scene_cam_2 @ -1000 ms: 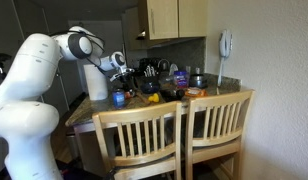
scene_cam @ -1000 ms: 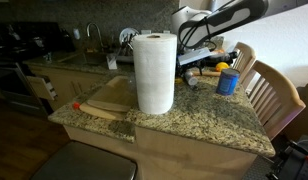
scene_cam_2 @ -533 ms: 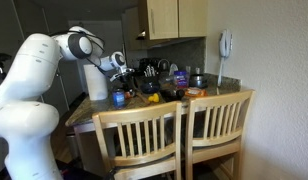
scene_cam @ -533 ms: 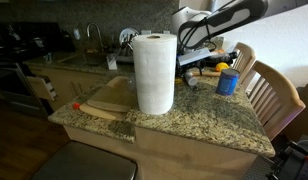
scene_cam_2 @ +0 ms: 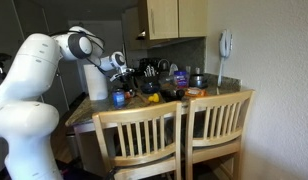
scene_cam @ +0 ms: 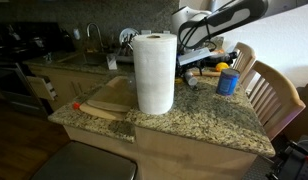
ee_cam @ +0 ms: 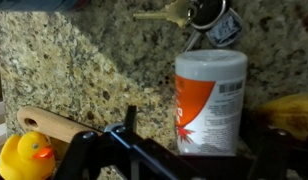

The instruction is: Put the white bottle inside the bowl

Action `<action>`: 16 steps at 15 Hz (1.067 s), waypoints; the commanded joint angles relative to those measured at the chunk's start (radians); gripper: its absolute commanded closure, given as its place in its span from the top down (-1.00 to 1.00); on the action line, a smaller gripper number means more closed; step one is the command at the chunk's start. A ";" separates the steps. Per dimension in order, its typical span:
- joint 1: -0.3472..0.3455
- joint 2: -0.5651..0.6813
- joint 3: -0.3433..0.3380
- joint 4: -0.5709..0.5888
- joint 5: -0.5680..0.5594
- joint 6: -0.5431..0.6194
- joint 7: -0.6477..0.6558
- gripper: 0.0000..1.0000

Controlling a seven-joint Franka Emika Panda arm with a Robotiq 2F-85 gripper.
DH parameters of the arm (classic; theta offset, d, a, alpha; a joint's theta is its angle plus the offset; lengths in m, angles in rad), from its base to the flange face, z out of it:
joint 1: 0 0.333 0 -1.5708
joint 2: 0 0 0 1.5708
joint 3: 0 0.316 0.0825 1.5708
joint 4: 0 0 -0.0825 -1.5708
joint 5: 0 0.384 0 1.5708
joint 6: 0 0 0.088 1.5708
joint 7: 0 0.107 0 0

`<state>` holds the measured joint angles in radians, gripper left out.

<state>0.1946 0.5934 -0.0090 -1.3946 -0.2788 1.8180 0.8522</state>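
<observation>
No change from half a second ago: arm, gripper and bottle all sit where they were.

In the wrist view the dark fingers (ee_cam: 122,140) of the gripper (ee_cam: 192,142) flank the base of the slim white plastic bottle with an orange label (ee_cam: 209,98). They are open and do not grip it. The bottle lies on its side on the speckled granite countertop (ee_cam: 84,60), not in any bowl. A bunch of keys (ee_cam: 199,14) lies beyond it. A yellow rubber duck (ee_cam: 27,158) sits off to one side, with a wooden handle (ee_cam: 56,125) just beside it. In both exterior views the white arm (scene_cam_2: 34,90) reaches over the counter's far end, near the blue container with a silver top (scene_cam: 227,80). The big white paper towel roll (scene_cam: 154,72) stands well apart from the gripper, and two wooden slat-back chairs (scene_cam_2: 184,130) are pushed up to the counter.
</observation>
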 commanded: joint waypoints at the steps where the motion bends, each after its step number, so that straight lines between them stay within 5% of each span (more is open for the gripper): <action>1: 0.013 0.001 -0.017 0.003 0.010 -0.001 -0.005 1.00; 6: 0.015 0.002 -0.017 0.003 0.011 0.007 -0.007 1.00; 7: 0.015 0.000 -0.018 -0.002 0.011 0.013 -0.004 0.50; 14: 0.010 -0.015 -0.019 -0.020 0.018 0.023 -0.003 -0.38; 16: 0.012 -0.029 -0.020 -0.021 0.016 0.022 -0.002 -0.42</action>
<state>0.2027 0.5929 -0.0173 -1.3946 -0.2789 1.8238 0.8548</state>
